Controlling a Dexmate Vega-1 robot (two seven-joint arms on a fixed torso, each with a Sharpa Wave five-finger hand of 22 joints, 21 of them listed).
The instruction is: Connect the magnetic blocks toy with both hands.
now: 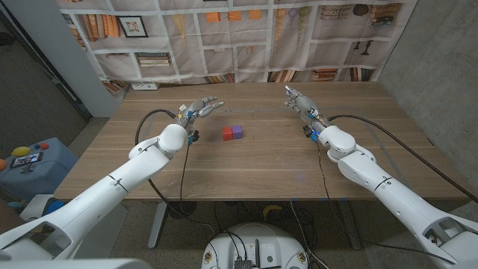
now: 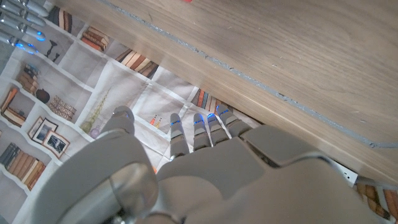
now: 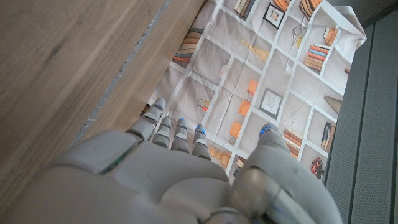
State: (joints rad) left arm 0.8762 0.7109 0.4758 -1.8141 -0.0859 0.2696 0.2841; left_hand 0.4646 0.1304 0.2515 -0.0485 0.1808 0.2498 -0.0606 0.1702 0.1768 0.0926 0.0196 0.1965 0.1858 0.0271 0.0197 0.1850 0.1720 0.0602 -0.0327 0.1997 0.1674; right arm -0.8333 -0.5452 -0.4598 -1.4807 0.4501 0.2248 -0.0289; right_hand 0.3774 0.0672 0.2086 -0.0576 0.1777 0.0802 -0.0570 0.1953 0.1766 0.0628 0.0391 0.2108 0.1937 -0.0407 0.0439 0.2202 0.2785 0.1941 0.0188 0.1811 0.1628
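Observation:
A red block (image 1: 227, 134) and a purple block (image 1: 237, 131) sit side by side, touching, near the middle of the wooden table (image 1: 246, 168). My left hand (image 1: 199, 109) hovers to the left of them and a little farther back, fingers spread and holding nothing. My right hand (image 1: 300, 101) is raised to the right of the blocks, also with fingers apart and nothing in it. In the left wrist view the palm side of my left hand (image 2: 205, 168) shows with fingers extended. In the right wrist view my right hand (image 3: 186, 174) likewise holds nothing.
A bookshelf-print cloth (image 1: 239, 37) hangs behind the table's far edge. Black cables (image 1: 183, 175) run along both arms across the tabletop. A blue box (image 1: 26, 168) with toys stands on the floor at the left. A concrete wall (image 1: 441, 67) rises to the right.

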